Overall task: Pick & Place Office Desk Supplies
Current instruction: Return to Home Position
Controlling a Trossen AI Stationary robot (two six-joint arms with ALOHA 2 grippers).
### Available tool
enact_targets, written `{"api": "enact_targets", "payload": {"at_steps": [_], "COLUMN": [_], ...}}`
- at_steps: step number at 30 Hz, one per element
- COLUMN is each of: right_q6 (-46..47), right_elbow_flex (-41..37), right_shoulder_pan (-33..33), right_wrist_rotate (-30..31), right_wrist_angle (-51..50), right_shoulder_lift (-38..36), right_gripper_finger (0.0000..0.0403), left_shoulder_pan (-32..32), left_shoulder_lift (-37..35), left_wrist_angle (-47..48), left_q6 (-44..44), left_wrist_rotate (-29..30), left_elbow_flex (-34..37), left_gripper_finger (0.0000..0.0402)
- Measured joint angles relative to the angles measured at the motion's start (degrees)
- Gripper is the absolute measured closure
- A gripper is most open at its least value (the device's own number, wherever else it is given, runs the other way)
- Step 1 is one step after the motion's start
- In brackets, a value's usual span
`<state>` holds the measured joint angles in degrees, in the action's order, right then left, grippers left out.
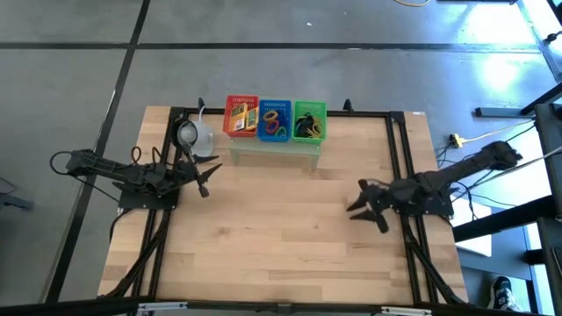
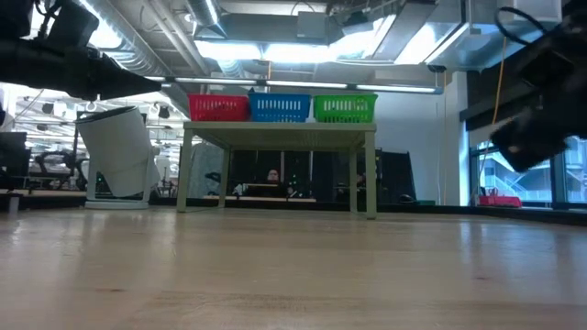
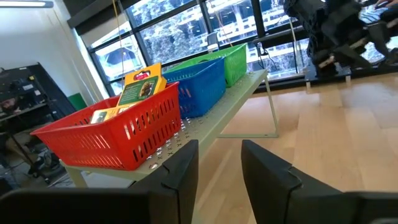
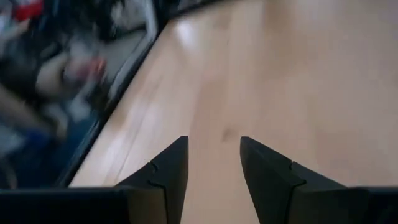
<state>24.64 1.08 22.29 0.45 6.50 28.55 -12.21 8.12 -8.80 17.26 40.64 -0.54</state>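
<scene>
At 12 o'clock on the wooden table (image 1: pixel 281 250) the perforated stand (image 1: pixel 274 150) carries three mesh baskets — red basket (image 2: pixel 218 108) with yellow packets (image 3: pixel 140 87), blue basket (image 2: pixel 280 108) with coloured loops (image 1: pixel 274 124), green basket (image 2: pixel 345 108) with dark bits (image 1: pixel 307 128) we cannot identify — a white jug (image 2: pixel 119 156) at 11; left gripper (image 1: pixel 211 180) at 9, right gripper (image 1: pixel 356 198) at 3, jaws apart, empty.

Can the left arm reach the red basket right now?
Probably yes: the open left gripper is close to the red basket on the stand, nothing between them; the white container stands aside.
</scene>
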Motion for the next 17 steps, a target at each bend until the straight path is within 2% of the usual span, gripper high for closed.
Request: {"api": "enact_targets", "payload": {"at_steps": [10,17], "right_q6": [0.0,0.0], "right_elbow_flex": [0.0,-0.1], "right_shoulder_pan": [-16.6,-24.1], "right_wrist_rotate": [0.2,0.2], "right_wrist_angle": [23.9,25.5], "right_shoulder_lift": [-1.0,-1.0], "right_gripper_finger": [0.0256,0.0256], "left_shoulder_pan": [0.0,0.0], "left_shoulder_lift": [0.0,0.0], "left_wrist_angle": [0.0,0.0], "left_q6": [0.0,0.0], "left_wrist_rotate": [0.0,0.0], "left_elbow_flex": [0.0,0.0], "left_gripper_finger": [0.029,0.029]}}
